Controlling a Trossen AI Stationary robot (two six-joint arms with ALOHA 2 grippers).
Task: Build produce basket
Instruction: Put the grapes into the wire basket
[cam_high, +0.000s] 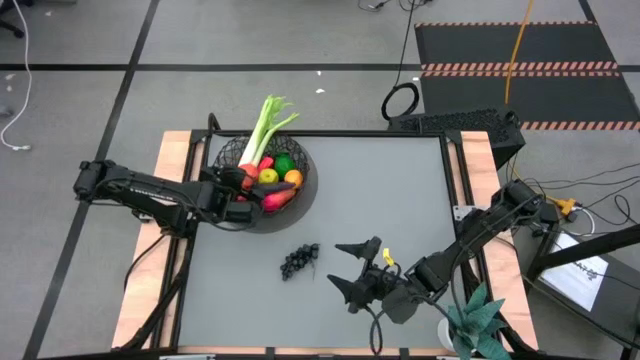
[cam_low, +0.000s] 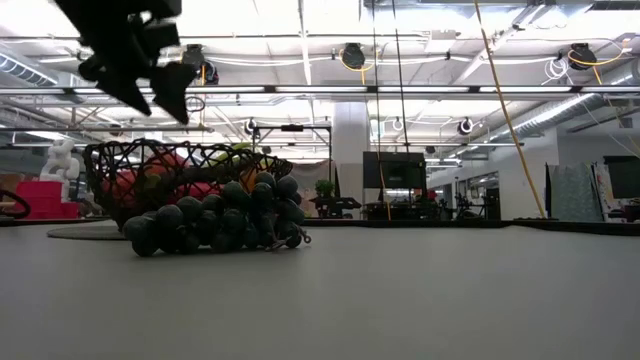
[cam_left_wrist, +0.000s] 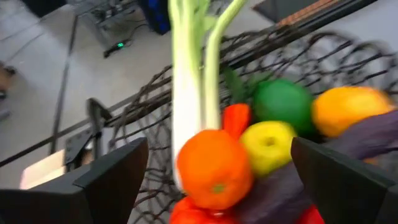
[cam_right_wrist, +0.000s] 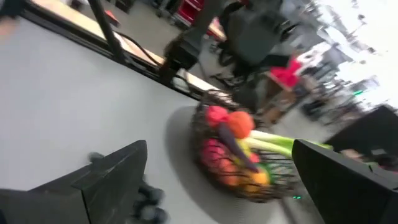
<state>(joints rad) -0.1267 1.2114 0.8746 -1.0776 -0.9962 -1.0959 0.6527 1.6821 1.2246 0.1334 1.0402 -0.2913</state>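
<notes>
The black wire basket (cam_high: 300, 168) stands on the table's far left part. It holds a leek (cam_high: 265, 125) that sticks out over the far rim, a yellow-green apple (cam_high: 268, 176), a lime (cam_high: 284, 165), an orange (cam_high: 293, 178), an eggplant and red fruits. My left gripper (cam_high: 244, 186) is open at the basket's left rim. In the left wrist view its fingers (cam_left_wrist: 219, 146) stand wide apart on either side of an orange fruit (cam_left_wrist: 214, 168) without touching it. The purple grapes (cam_high: 300, 260) lie on the table near the middle. My right gripper (cam_high: 336, 265) is open just to their right, above the table.
A spiky teal plant (cam_high: 478, 320) stands at the table's near right corner, beside the right arm. The grey tabletop (cam_high: 400, 200) between the basket and the right edge is bare. In the low view the grapes (cam_low: 220, 220) lie in front of the basket (cam_low: 180, 165).
</notes>
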